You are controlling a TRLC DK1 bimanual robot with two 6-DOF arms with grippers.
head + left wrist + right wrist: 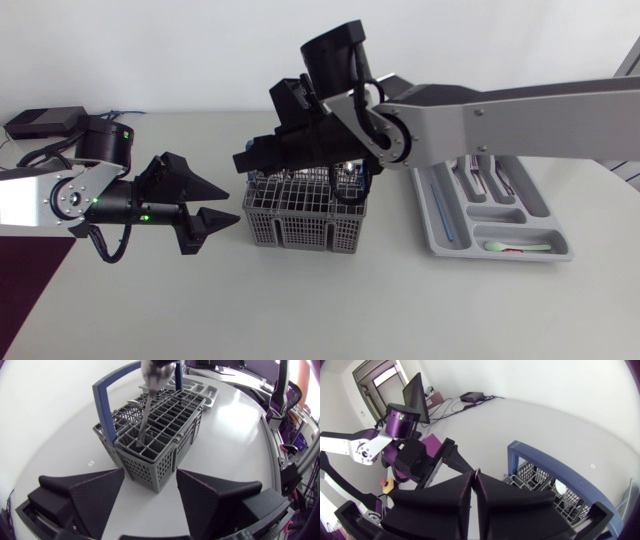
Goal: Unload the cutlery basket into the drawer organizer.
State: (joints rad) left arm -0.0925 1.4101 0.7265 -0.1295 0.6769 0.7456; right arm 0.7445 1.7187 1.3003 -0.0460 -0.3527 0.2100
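The grey cutlery basket (305, 215) with a blue handle (107, 407) stands mid-table. A metal spoon (155, 375) stands in it, bowl up, and also shows in the right wrist view as a spoon (560, 487). The grey drawer organizer (545, 205) lies to the basket's right and holds several pieces. My left gripper (215, 205) is open just left of the basket, with the basket's end (160, 460) ahead of its fingers (95, 495). My right gripper (243, 160) hovers over the basket's left end. Its fingers (465, 497) are shut on a metal spoon.
A blue utensil (440, 205) lies in the organizer's long slot and a green one (515, 245) in its front compartment. A dark mat (30, 290) covers the table's front left corner. A black box (45, 122) sits at the back left.
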